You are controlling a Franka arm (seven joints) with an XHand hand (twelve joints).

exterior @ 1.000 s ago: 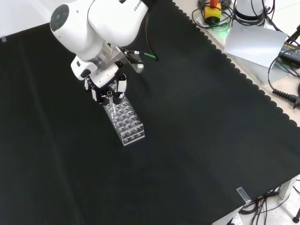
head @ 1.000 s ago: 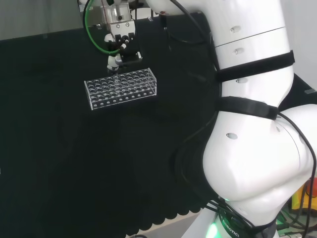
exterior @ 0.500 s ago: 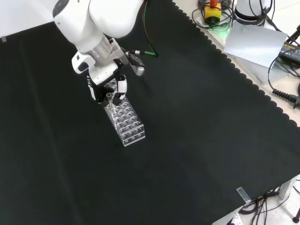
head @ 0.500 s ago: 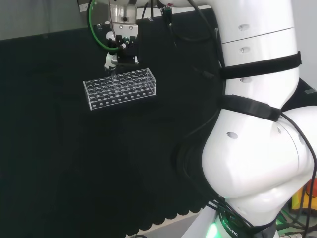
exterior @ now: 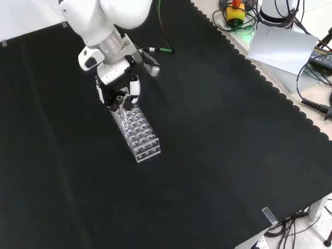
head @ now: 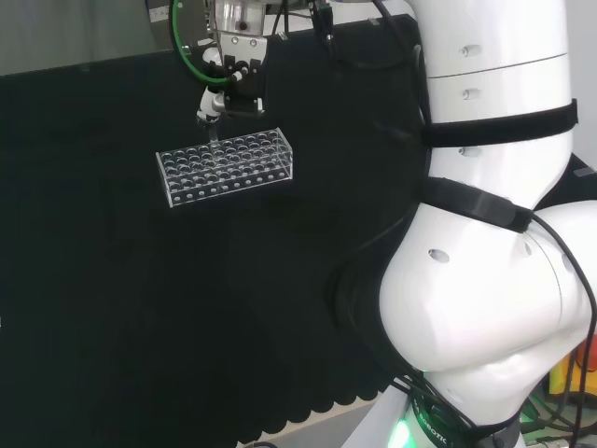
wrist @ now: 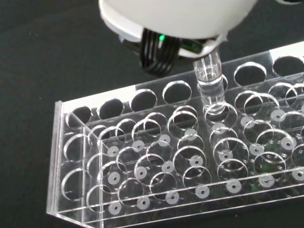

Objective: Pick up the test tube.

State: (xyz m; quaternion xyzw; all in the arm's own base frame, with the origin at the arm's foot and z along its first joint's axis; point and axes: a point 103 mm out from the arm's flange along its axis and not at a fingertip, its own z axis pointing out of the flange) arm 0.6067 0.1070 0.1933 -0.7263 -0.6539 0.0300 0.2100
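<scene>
Black cloth bench (exterior: 218,155) w/ clear plastic many-holed rack (exterior: 136,128) on it. Black-and-white hand (exterior: 118,91) now sits higher above the rack's far end than a sec ago, fingers curled round the slim clear glass test tube (wrist: 210,84). Tube is partly drawn up, lower end still in its hole, so lift is underway, not finished. Remaining rack holes look empty.

My hand (exterior: 118,91) is black and white. The test tube (wrist: 211,81) and its rack (wrist: 156,166) are clear, the cloth (exterior: 218,140) beneath plain black, my cable (head: 177,47) green.
</scene>
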